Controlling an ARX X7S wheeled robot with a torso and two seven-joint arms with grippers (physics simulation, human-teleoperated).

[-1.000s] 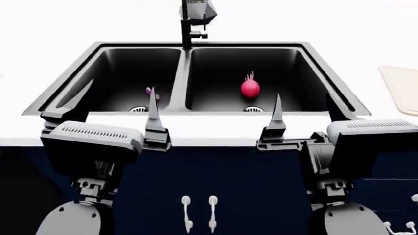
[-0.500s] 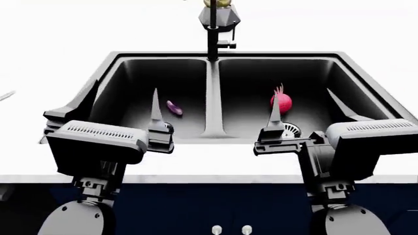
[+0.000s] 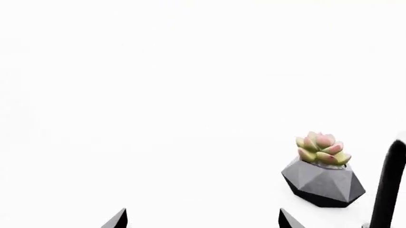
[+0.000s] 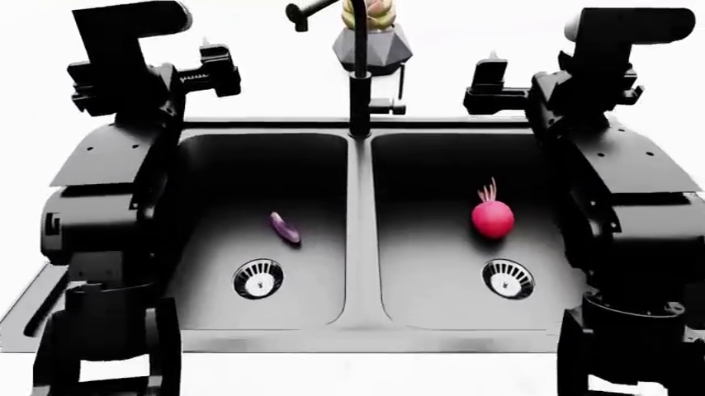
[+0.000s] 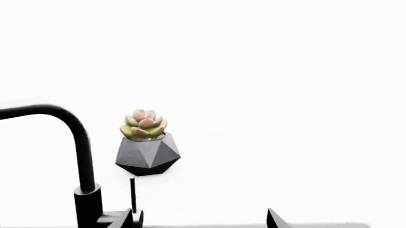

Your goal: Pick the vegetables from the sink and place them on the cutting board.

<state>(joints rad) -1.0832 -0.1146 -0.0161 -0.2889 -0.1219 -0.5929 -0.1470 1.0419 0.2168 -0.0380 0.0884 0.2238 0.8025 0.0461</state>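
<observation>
Down on the floor of the black sink (image 4: 358, 132), the radish (image 4: 493, 218) lies in the right basin and the eggplant (image 4: 286, 228) in the left, both untouched. Left gripper (image 3: 201, 219) and right gripper (image 5: 199, 219) point toward the succulent (image 4: 372, 37) behind the faucet (image 4: 358, 74), fingertips spread, empty. Picking seems not yet begun; next, an arm must descend. Cutting board unseen. No lettering is legible.
</observation>
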